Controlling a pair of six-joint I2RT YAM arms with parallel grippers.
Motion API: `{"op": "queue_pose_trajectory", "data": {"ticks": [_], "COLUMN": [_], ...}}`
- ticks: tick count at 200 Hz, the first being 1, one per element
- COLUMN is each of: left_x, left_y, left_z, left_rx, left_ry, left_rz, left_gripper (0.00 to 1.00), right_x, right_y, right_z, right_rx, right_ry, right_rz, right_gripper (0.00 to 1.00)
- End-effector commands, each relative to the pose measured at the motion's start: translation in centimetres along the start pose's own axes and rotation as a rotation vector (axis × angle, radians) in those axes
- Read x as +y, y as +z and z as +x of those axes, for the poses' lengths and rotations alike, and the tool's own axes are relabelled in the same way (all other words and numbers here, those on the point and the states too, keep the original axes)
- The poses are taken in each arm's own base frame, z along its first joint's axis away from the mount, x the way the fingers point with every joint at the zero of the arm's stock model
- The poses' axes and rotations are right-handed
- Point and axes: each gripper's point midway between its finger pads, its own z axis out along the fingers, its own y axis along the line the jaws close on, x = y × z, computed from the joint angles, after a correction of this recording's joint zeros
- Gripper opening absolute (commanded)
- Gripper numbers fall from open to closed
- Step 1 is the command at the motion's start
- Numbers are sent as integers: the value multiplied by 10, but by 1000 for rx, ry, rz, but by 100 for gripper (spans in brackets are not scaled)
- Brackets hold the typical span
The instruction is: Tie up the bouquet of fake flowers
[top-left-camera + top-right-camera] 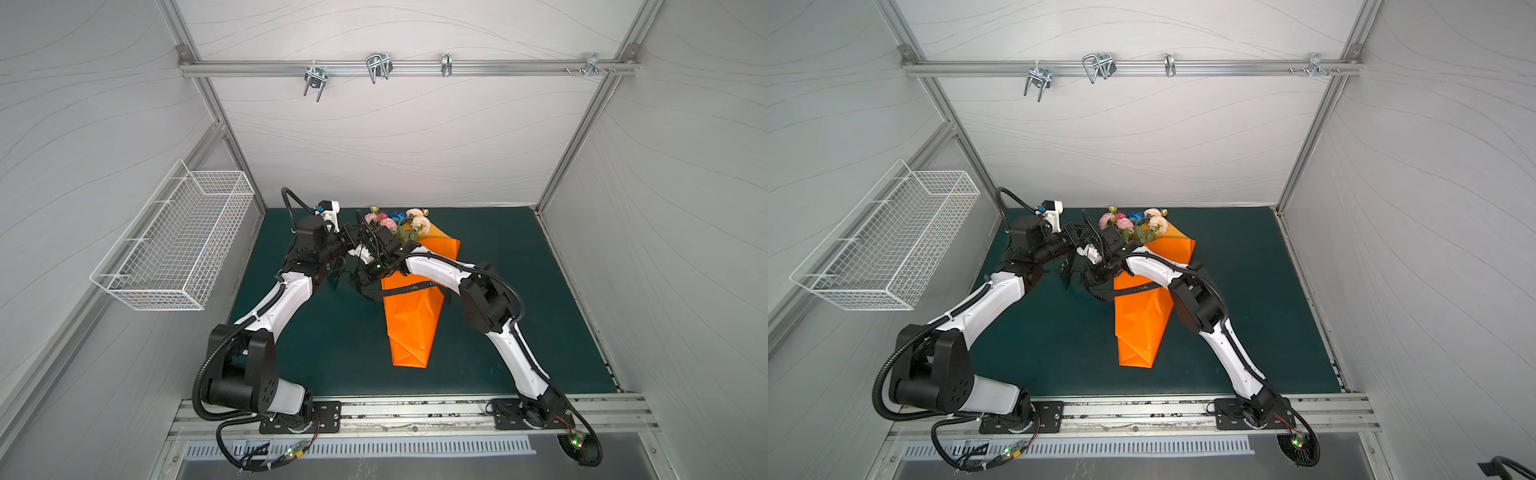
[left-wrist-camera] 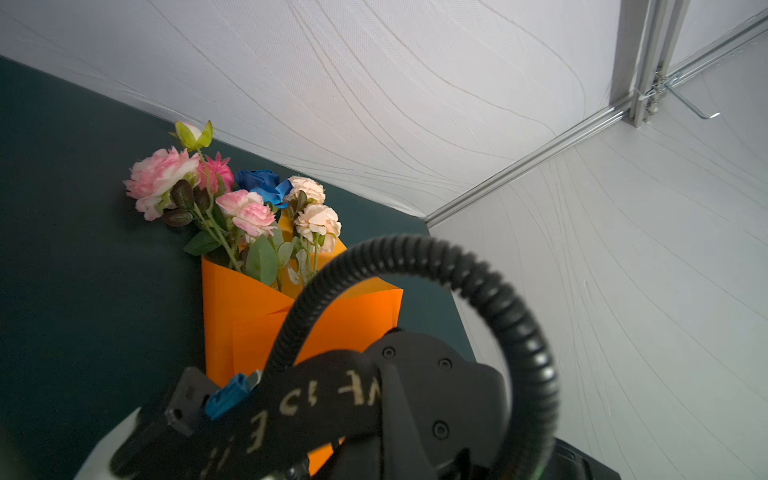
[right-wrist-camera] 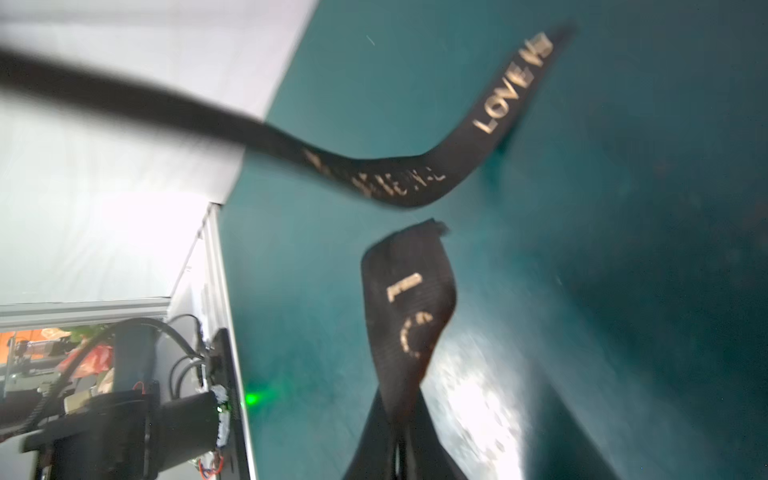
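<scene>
- left arm [image 1: 286, 299]: rises from near edge, white forearm angled up and inward, wrist bent toward centre
- left claw [image 2: 383, 372]: jaws pressed together, black ribbon [image 2: 316, 399] draped across tip; actual pinch unclear
- right arm [image 1: 519, 353]: rises from near edge, elbow high, forearm reaching inward past middle, wrist turned down toward surface [image 1: 332, 353]
- right claw [image 3: 397, 442]: jaws nearly closed, black ribbon end pinched between them
- both wrists close together, left of centre, above surface
</scene>
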Motion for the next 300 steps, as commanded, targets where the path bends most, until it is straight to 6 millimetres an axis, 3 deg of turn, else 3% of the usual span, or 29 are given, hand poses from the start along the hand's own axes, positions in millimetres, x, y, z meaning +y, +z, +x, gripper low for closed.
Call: {"op": "queue_pose_trajectory", "data": {"ticks": [1,28,55,82,100,124,144,159,178,202,226,254,300], "left_x": [12,23,33,37,38,36,35,33,34,37,36,44,57], "left_y": [14,30,37,40,44,54,64,72,82,96,108,117,128], "left_z": [-7,-6,-6,-8,-8,-7,-7,-7,-4,3,14,23,24], "left_rx": [-12,15,20,29,45,87,124,155,196,266,354,406,470], "left_ry": [24,3,-3,-8,-12,-20,-28,-40,-62,-98,-134,-170,-213], "left_rz": [-37,-49,-81,-90,-89,-63,-36,-12,8,39,97,119,156], "left_gripper": [0,0,0,0,0,0,0,0,0,0,0,0,0], "right_x": [-24,-40,-44,-57,-64,-53,-24,5,35,46,42,30,-12], "right_y": [-14,-32,-56,-83,-105,-132,-145,-141,-118,-78,-45,-20,7], "right_z": [3,-8,-21,-26,-24,-18,-13,-8,-1,2,0,-13,-30], "right_rx": [9,-39,-84,-108,-156,-280,-375,-403,-368,-265,-209,-183,-126], "right_ry": [42,63,40,46,62,26,-109,-243,-416,-546,-607,-662,-659], "right_rz": [106,193,253,393,492,557,606,608,582,569,543,549,578], "right_gripper": [26,39,49,49,43,40,40,40,40,38,37,38,45]}}
